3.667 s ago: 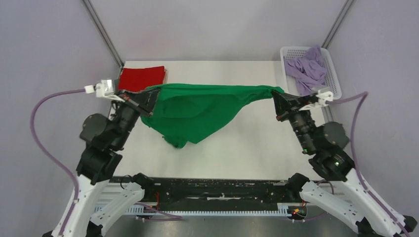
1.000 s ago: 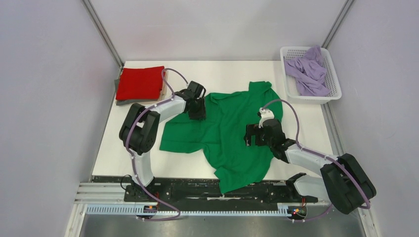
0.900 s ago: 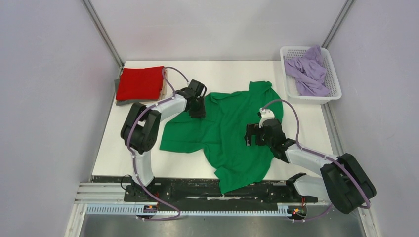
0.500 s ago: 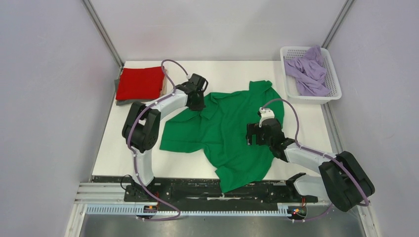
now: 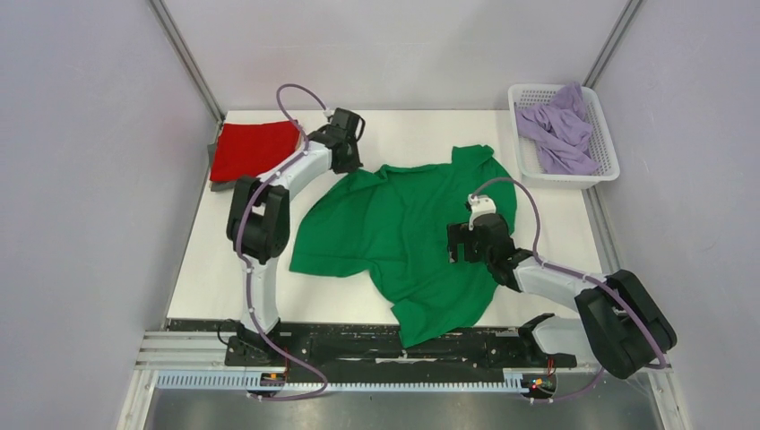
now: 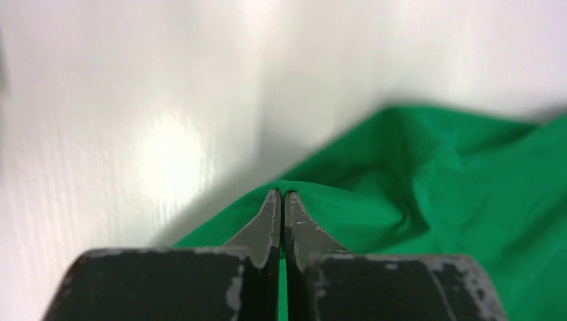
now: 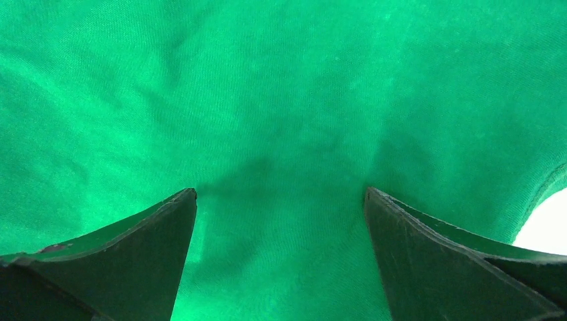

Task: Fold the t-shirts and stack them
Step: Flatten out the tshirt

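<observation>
Green t-shirt (image 5: 403, 228) lies spread and creased across the middle of the white table (image 5: 412, 130), one end reaching over the near edge. The top view shows one sleeve pointing to the far right and the cloth drawn to a peak at the far left.

White mesh basket (image 5: 522, 95) stands at the far right corner, holding a heap of lavender t-shirts (image 5: 565, 134), close beside the green one.

Red t-shirt (image 5: 251, 148) lies folded flat at the far left corner, on top of a dark grey layer (image 5: 215, 184) that shows at its near edge.

My right claw (image 5: 455, 244) is low over the right half of the green t-shirt. Its wrist view shows the fingers (image 7: 154, 234) set wide apart with only green cloth between them, nothing gripped.

My left claw (image 6: 281, 195) is at the far left peak of the green t-shirt, beside the red one. Its fingers are pressed together on a fold at the cloth's edge, with bare table beyond
</observation>
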`<state>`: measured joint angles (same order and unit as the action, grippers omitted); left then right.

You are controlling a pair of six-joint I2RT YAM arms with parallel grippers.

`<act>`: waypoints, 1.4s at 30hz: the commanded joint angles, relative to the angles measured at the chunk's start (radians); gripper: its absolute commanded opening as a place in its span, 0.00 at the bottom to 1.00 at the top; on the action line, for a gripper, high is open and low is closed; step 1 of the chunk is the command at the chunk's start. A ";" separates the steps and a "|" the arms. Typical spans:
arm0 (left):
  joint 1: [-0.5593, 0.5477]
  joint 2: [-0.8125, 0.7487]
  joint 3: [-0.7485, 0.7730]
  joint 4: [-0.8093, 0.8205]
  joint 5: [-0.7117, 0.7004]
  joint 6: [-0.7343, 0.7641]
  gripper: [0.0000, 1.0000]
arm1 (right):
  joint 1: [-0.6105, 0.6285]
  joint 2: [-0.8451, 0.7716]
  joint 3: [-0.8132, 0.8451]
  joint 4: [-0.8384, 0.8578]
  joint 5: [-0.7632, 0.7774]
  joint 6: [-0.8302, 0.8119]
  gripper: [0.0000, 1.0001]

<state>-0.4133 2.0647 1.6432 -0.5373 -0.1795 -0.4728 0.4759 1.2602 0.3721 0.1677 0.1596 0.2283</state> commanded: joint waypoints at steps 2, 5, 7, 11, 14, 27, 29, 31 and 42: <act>0.106 0.120 0.205 0.064 -0.042 0.094 0.02 | -0.003 0.073 0.029 -0.029 0.033 -0.059 0.98; 0.161 0.244 0.391 0.042 -0.036 0.104 0.02 | -0.004 0.139 0.097 -0.021 0.068 -0.095 0.98; 0.194 0.363 0.607 -0.059 0.027 0.110 0.11 | -0.004 0.186 0.153 -0.026 0.126 -0.111 0.98; 0.215 0.440 0.801 -0.155 0.051 0.125 1.00 | -0.012 0.261 0.250 -0.056 0.197 -0.114 0.98; 0.214 0.327 0.650 -0.104 0.067 0.124 1.00 | -0.020 0.281 0.286 -0.061 0.198 -0.108 0.98; 0.149 -0.235 -0.268 0.167 0.248 -0.034 1.00 | -0.023 -0.014 0.121 -0.165 0.120 0.025 0.98; 0.135 -0.271 -0.381 0.238 0.308 -0.057 1.00 | -0.022 -0.058 0.070 -0.166 0.079 0.038 0.98; 0.131 -0.284 -0.449 0.270 0.307 -0.071 1.00 | -0.022 -0.070 0.041 -0.166 0.061 0.045 0.98; 0.163 -0.160 -0.476 0.224 0.171 -0.123 1.00 | -0.085 0.259 0.242 -0.140 0.127 0.046 0.98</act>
<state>-0.2714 1.8332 1.1530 -0.3264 0.0536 -0.5362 0.4309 1.3773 0.5083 0.0319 0.2546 0.2626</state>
